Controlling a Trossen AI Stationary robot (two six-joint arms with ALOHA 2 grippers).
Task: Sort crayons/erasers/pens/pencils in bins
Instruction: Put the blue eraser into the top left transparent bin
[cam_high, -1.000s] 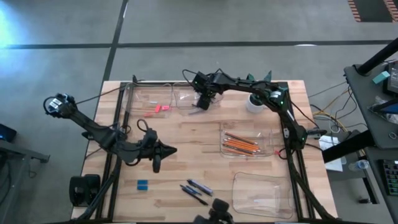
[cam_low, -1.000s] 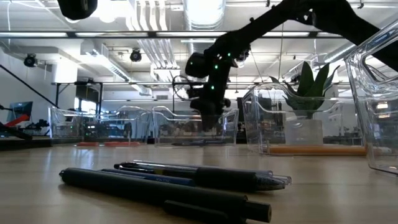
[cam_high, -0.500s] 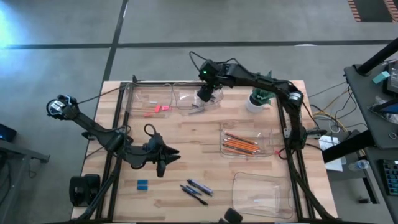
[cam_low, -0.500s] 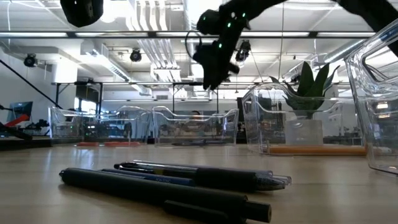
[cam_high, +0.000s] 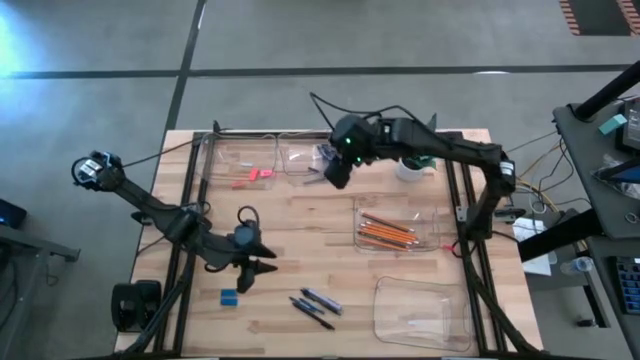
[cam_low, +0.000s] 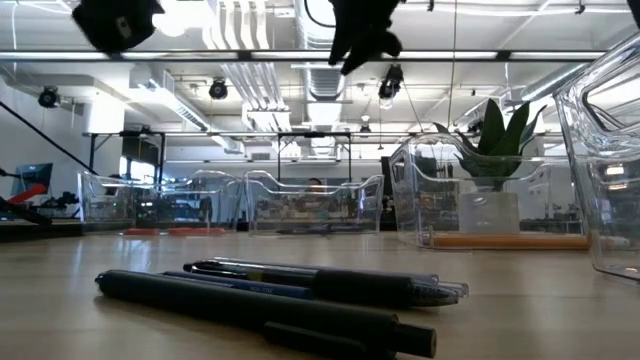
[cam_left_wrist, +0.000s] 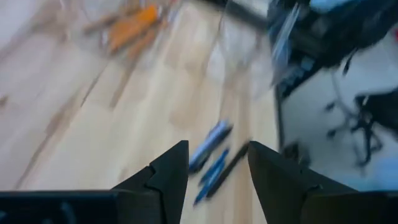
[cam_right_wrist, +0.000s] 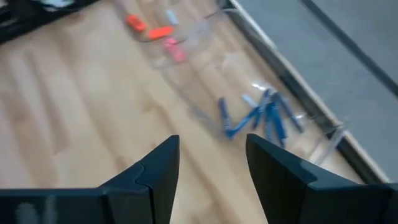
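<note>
Pale wood table (cam_high: 300, 220), clear plastic bins (cam_high: 420, 312)

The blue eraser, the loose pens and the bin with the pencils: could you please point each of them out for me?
blue eraser (cam_high: 229, 297), high view, middle of the small block.
pens (cam_high: 316, 306), high view, middle of the group lying on the table.
bin with the pencils (cam_high: 357, 206), high view, its near-left rim corner.

The counter (cam_high: 300, 230) is pale wood in planks, smooth with a faint sheen. The bins (cam_high: 425, 315) are clear, glossy plastic that catches the light. The pens (cam_low: 270, 300) look matt dark plastic. Both end effectors, left (cam_left_wrist: 212, 167) and right (cam_right_wrist: 208, 163), have matt black fingers.
</note>
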